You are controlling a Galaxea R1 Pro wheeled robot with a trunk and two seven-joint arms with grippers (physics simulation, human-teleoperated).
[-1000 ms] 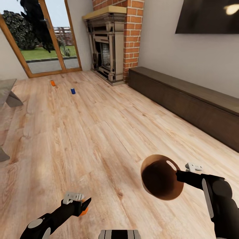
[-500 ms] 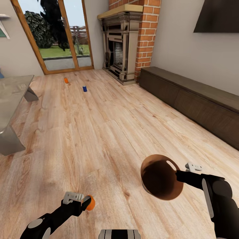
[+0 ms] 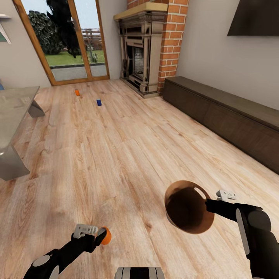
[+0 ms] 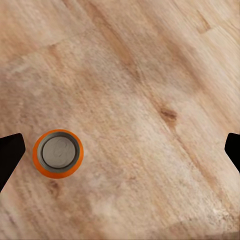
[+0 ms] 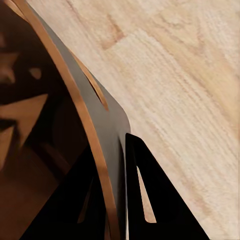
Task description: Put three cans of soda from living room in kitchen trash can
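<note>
— Since the right gripper (image 3: 208,204) pinches the rim of the tash can (image 3: 188,207), why?
— To bring it to the cans.
— And the left gripper (image 3: 101,236)?
— Jaws spread wide above an orange can (image 4: 57,154) standing on the floor (image 3: 116,155).

home living room | brick fireplace (image 3: 155,46) | wood-framed glass doors (image 3: 66,42) | plank floor (image 3: 116,155) | low table (image 3: 15,116)

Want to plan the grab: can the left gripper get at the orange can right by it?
Probably yes. The left gripper looks open, with the upright orange can beside one finger and bare floor around it.
</note>
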